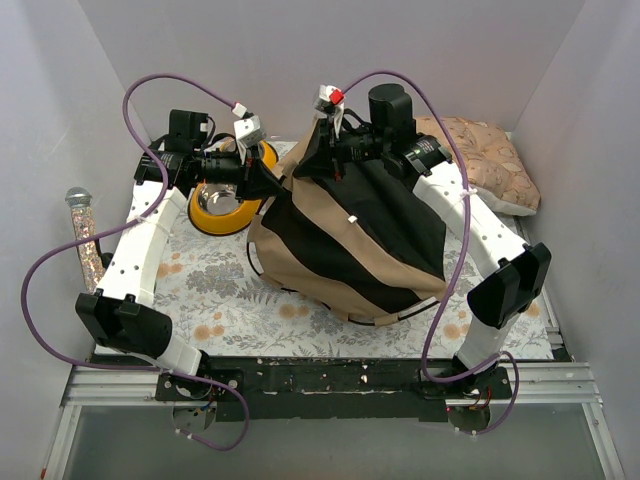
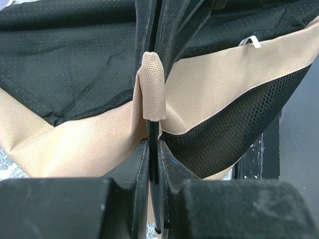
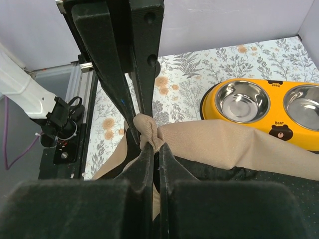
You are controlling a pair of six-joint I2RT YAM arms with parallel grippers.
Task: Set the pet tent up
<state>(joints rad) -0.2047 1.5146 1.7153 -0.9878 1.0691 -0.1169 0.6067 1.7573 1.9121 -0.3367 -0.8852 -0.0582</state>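
Note:
The pet tent [image 1: 350, 240] is a half-collapsed heap of tan and black fabric in the middle of the mat, pulled up at its back left. My left gripper [image 1: 265, 182] is shut on a thin black strip of the tent just below a tan webbing loop [image 2: 152, 87]; its jaws [image 2: 153, 145] are pressed together on that strip. My right gripper [image 1: 325, 148] is shut on a bunched tan fold [image 3: 149, 130] at the tent's raised top, with its jaws [image 3: 154, 151] closed. The left gripper's black fingers [image 3: 117, 59] show just above that fold. The doorway is hidden, but a small white label shows on the tan band.
A yellow double steel bowl [image 1: 222, 208] stands behind the left gripper and also shows in the right wrist view [image 3: 259, 112]. A patterned cushion [image 1: 490, 160] lies at the back right. A glitter-filled tube [image 1: 85, 235] stands at the left wall. A floral mat [image 1: 210, 290] covers the table.

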